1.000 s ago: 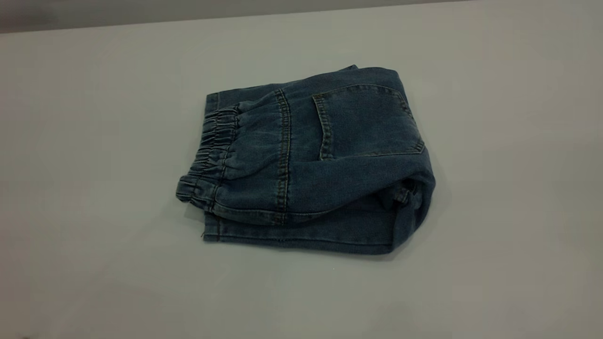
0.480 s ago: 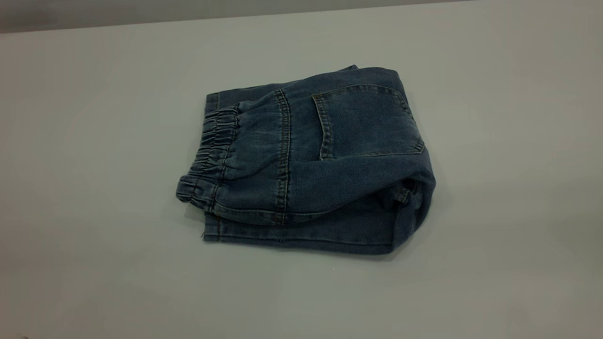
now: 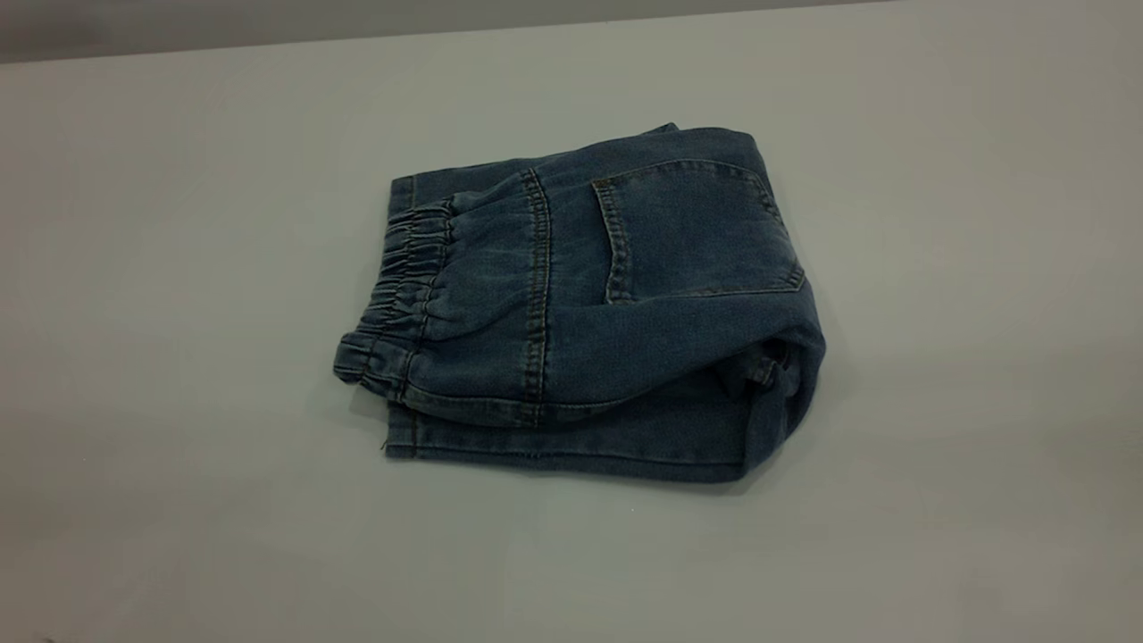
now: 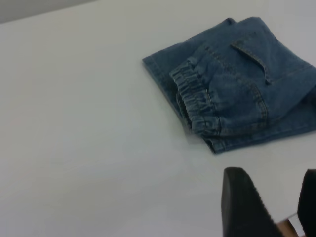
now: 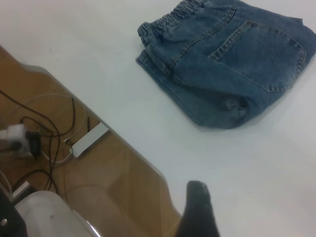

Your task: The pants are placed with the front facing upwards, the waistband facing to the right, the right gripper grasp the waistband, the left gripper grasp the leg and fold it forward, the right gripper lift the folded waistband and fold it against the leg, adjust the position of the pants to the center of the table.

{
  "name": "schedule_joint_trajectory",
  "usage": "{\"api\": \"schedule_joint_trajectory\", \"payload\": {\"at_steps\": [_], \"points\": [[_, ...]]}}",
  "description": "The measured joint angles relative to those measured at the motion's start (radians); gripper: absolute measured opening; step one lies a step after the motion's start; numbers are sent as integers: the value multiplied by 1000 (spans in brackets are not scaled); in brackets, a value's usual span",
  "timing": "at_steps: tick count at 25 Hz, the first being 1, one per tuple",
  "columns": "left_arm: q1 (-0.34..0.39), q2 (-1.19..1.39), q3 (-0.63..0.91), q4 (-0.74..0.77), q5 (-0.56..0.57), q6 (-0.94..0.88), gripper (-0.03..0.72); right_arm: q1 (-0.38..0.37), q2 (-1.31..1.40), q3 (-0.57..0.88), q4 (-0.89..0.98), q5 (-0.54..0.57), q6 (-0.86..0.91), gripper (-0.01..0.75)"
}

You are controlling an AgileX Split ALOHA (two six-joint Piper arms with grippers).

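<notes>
Left tool (image 4: pixel 279 210) hovers over bare table (image 3: pixel 179 268), well apart from the pants; its two dark fingers (image 4: pixel 242 202) stand apart w/ nothing between them. It shows only in the left wrist view, not in the exterior view. Going right in the exterior view: the waistband (image 3: pixel 397 295), ruched elastic, runs along the left end of the folded bundle, lying on top of a flat stitched leg hem (image 3: pixel 464 451) that sticks out along the near edge. Pants (image 3: pixel 580 313) lie folded into a compact block approx. mid-table, back side up. A vertical seam w/ tan stitching sits right of the waistband, then the back patch pocket (image 3: pixel 692 228) on the top layer. Right end of the bundle is a rounded, puffy fold, a bit of fabric bunched under it at the near right corner. Right tool (image 5: pixel 197 210): only one dark fingertip in the right wrist view, so can't tell if apart or together; it hangs over the table edge, clear of the denim. Beyond that edge, a wooden floor (image 5: pixel 113 182) w/ cables (image 5: pixel 44 123) and a white power strip (image 5: pixel 89 139).
</notes>
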Motion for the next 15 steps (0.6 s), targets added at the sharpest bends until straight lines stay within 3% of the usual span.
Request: {"api": "schedule_joint_trajectory", "payload": {"at_steps": [10,13,15], "points": [[0,0,0,-13,3,2,268,-8,-6,0,0,3,1,468],[0,0,0,-13,3,2,268,-72,-6,0,2,3,3,468],[0,0,0,-13,3,2,268,-168,-6,0,3,3,3,468]]}}
